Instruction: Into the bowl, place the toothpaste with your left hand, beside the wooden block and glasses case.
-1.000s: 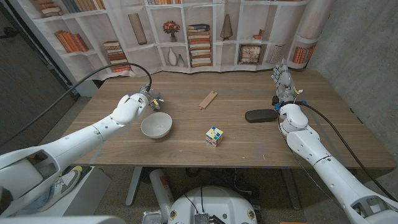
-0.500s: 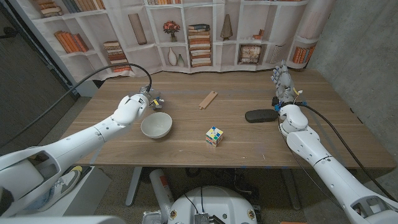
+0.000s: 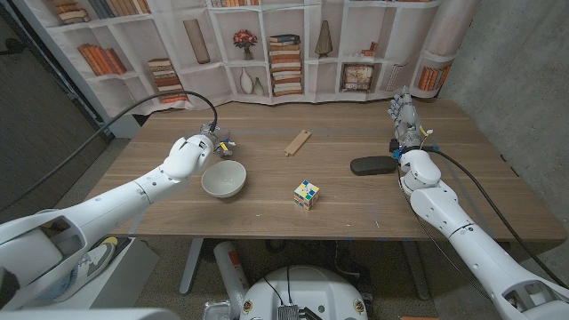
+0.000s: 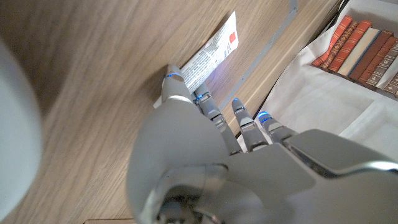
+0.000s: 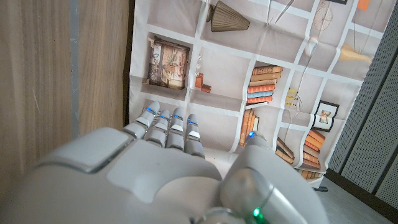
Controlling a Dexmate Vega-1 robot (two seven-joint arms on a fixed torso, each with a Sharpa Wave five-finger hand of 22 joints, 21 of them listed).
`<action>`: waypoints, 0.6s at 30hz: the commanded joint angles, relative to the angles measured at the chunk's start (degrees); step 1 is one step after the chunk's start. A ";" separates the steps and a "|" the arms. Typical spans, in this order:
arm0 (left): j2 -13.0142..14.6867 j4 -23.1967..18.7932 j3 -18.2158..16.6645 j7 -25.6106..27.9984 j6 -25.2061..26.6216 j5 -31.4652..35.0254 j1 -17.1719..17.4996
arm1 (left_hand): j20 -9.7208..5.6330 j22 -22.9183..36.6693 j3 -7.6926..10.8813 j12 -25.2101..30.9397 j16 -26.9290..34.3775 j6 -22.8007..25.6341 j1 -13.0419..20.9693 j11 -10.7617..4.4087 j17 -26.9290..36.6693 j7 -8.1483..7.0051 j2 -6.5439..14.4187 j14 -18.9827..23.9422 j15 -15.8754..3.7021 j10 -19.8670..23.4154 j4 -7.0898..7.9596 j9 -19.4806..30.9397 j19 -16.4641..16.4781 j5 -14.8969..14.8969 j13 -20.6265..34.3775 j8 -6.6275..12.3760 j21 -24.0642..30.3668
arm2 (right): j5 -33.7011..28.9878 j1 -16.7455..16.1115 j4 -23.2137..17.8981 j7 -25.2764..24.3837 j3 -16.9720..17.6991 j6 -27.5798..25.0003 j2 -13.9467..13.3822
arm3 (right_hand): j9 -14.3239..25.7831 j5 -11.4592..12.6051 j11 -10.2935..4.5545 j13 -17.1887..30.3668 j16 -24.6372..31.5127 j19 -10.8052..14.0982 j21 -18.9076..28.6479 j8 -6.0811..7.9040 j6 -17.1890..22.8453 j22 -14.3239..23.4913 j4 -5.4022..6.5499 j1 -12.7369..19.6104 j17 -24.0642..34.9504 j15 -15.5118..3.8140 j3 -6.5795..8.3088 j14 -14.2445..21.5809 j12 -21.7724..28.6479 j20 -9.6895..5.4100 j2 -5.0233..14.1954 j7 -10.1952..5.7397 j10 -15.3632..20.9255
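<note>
Left wrist view: toothpaste (image 4: 211, 54) print unreadable.

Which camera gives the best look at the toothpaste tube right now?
The left wrist view: the white printed toothpaste tube lies on the wooden table, just beyond the left hand fingertips. In the head view the left hand mostly hides it.

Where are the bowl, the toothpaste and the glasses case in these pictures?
bowl (image 3: 223, 179): head view, inside of its white basin.
toothpaste (image 4: 211, 53): left wrist view, printed flat of the tube, beyond the fingers.
glasses case (image 3: 372, 165): head view, top of its dark lid.
</note>
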 commanded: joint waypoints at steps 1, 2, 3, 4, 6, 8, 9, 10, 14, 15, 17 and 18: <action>0.61 -1.70 -1.87 1.68 1.18 -1.40 0.87 | 0.07 -0.01 -0.06 -0.06 0.01 5.88 0.87 -0.02 0.26 -4.78 0.04 0.84 -8.80 0.85 0.30 0.10 -0.01 -0.22 0.16 0.39 -0.13 | -0.02 -0.31 -0.78 -0.20 0.13 -0.40 -0.32 | 0.14 0.21 -0.16 0.07 -0.21 0.61 -0.19 -0.01 0.23 0.26 -0.04 -0.12 0.15 -0.08 -0.23 0.60 0.28 -0.16 -0.32 0.02 0.51; 0.72 -1.86 -2.28 2.34 1.23 -1.99 1.19 | 0.13 -0.01 -0.05 -0.08 -0.01 6.01 0.94 -0.02 0.26 -4.79 0.05 0.87 -8.78 0.96 0.30 0.10 0.00 -0.25 0.16 0.41 -0.14 | -0.08 -0.38 -0.89 -0.26 0.15 -0.38 -0.37 | 0.14 0.21 -0.17 0.07 -0.21 0.61 -0.20 -0.02 0.19 0.26 -0.05 -0.12 0.15 -0.06 -0.24 0.60 0.27 -0.18 -0.32 -0.01 0.49; 0.73 -1.86 -2.28 2.41 1.22 -2.05 1.20 | 0.16 0.00 -0.05 -0.10 -0.01 6.10 0.98 -0.02 0.26 -4.79 0.06 0.90 -8.76 1.05 0.30 0.10 -0.02 -0.27 0.16 0.42 -0.16 | -0.09 -0.39 -0.90 -0.27 0.15 -0.38 -0.37 | 0.14 0.21 -0.20 0.07 -0.24 0.63 -0.22 -0.01 0.22 0.26 -0.05 -0.12 0.15 -0.05 -0.24 0.54 0.27 -0.16 -0.32 0.04 0.51; 0.71 -1.89 -2.16 1.87 1.48 -1.81 1.04 | 0.20 0.00 -0.05 -0.11 -0.02 6.13 1.00 -0.02 0.26 -4.79 0.07 0.92 -8.76 1.08 0.30 0.10 -0.02 -0.28 0.16 0.42 -0.16 | -0.07 -0.39 -0.88 -0.21 0.16 -0.31 -0.36 | 0.14 0.21 -0.18 0.07 -0.25 0.63 -0.24 -0.02 0.19 0.26 -0.05 -0.13 0.15 -0.05 -0.25 0.52 0.27 -0.16 -0.32 -0.01 0.50; 0.85 -2.18 -2.40 1.43 1.91 -1.95 1.01 | 0.15 0.00 -0.04 -0.13 -0.02 6.23 1.04 -0.02 0.27 -4.79 0.09 0.96 -8.74 1.19 0.32 0.10 0.05 -0.31 0.16 0.43 -0.14 | -0.11 -0.51 -1.13 -0.30 0.24 -0.26 -0.42 | 0.14 0.21 -0.17 0.07 -0.25 0.68 -0.26 -0.02 0.21 0.26 -0.06 -0.13 0.15 -0.08 -0.26 0.54 0.26 -0.17 -0.31 0.02 0.49; 1.12 -2.63 -2.52 2.17 2.34 -1.52 1.29 | 0.19 0.00 -0.04 -0.16 -0.03 6.31 1.07 -0.02 0.27 -4.79 0.11 0.98 -8.73 1.26 0.33 0.10 0.10 -0.34 0.16 0.44 -0.14 | -0.09 -0.53 -1.11 -0.20 0.29 -0.05 -0.38 | 0.14 0.21 -0.16 0.07 -0.23 0.67 -0.32 -0.01 0.21 0.26 -0.07 -0.13 0.15 -0.03 -0.27 0.58 0.26 -0.17 -0.31 0.01 0.50; 1.13 -2.86 -2.59 1.60 2.57 -1.56 1.21 | 0.23 0.00 -0.04 -0.16 -0.04 6.34 1.08 -0.02 0.27 -4.79 0.11 0.98 -8.72 1.28 0.33 0.10 0.08 -0.35 0.16 0.44 -0.14 | -0.11 -0.54 -1.10 -0.17 0.29 0.01 -0.38 | 0.14 0.22 -0.13 0.07 -0.24 0.67 -0.35 -0.02 0.20 0.27 -0.07 -0.13 0.15 -0.05 -0.27 0.58 0.25 -0.18 -0.31 0.07 0.49; 1.21 -3.04 -2.72 1.95 2.75 -1.54 1.38 | 0.19 0.00 -0.04 -0.18 -0.05 6.40 1.10 -0.02 0.28 -4.79 0.12 0.99 -8.71 1.35 0.34 0.10 0.10 -0.37 0.16 0.45 -0.14 | -0.10 -0.54 -1.10 -0.16 0.30 0.04 -0.37 | 0.14 0.22 -0.23 0.07 -0.24 0.72 -0.38 -0.02 0.20 0.27 -0.08 -0.13 0.15 -0.05 -0.28 0.58 0.23 -0.20 -0.30 0.06 0.45; 1.28 -3.23 -3.28 3.53 2.85 -2.40 2.04 | 0.15 0.00 -0.01 -0.24 -0.07 6.70 1.22 -0.01 0.29 -4.79 0.19 1.09 -8.70 1.65 0.39 0.11 0.12 -0.46 0.16 0.48 -0.17 | -0.02 -0.53 -0.98 0.00 0.32 0.17 -0.32 | 0.14 0.22 -0.11 0.07 -0.25 0.76 -0.46 -0.03 0.17 0.27 -0.10 -0.13 0.14 -0.02 -0.30 0.59 0.24 -0.20 -0.30 0.05 0.49; 1.23 -3.14 -3.27 3.66 2.89 -2.40 2.03 | 0.20 0.00 0.00 -0.25 -0.07 6.78 1.24 -0.01 0.29 -4.79 0.22 1.11 -8.69 1.69 0.40 0.11 0.14 -0.47 0.16 0.51 -0.16 | -0.01 -0.52 -0.92 0.07 0.31 0.24 -0.30 | 0.14 0.22 -0.04 0.07 -0.24 0.76 -0.49 -0.02 0.18 0.27 -0.11 -0.14 0.14 0.00 -0.31 0.60 0.24 -0.21 -0.29 0.08 0.50; 1.25 -3.18 -3.32 3.26 2.75 -2.82 1.95 | -0.07 -0.01 0.19 -0.24 0.08 8.10 1.58 -0.01 0.32 -4.76 0.58 1.82 -8.66 2.56 0.48 0.22 0.43 -0.63 0.19 0.94 -0.12 | 0.04 -0.49 -0.85 0.13 0.32 0.27 -0.27 | 0.14 0.22 -0.08 0.07 -0.26 0.78 -0.53 -0.02 0.19 0.27 -0.11 -0.14 0.15 -0.04 -0.32 0.57 0.23 -0.25 -0.28 0.07 0.49; 1.24 -3.23 -3.03 2.76 2.99 -2.28 1.80 | -0.07 -0.01 0.23 -0.24 0.14 8.28 1.65 -0.01 0.34 -4.77 0.63 2.03 -8.66 2.73 0.50 0.24 0.53 -0.66 0.19 1.00 -0.10 | 0.06 -0.49 -0.82 0.18 0.32 0.32 -0.26 | 0.14 0.22 -0.08 0.07 -0.26 0.78 -0.57 -0.04 0.15 0.27 -0.11 -0.15 0.15 -0.05 -0.33 0.58 0.22 -0.27 -0.29 0.06 0.45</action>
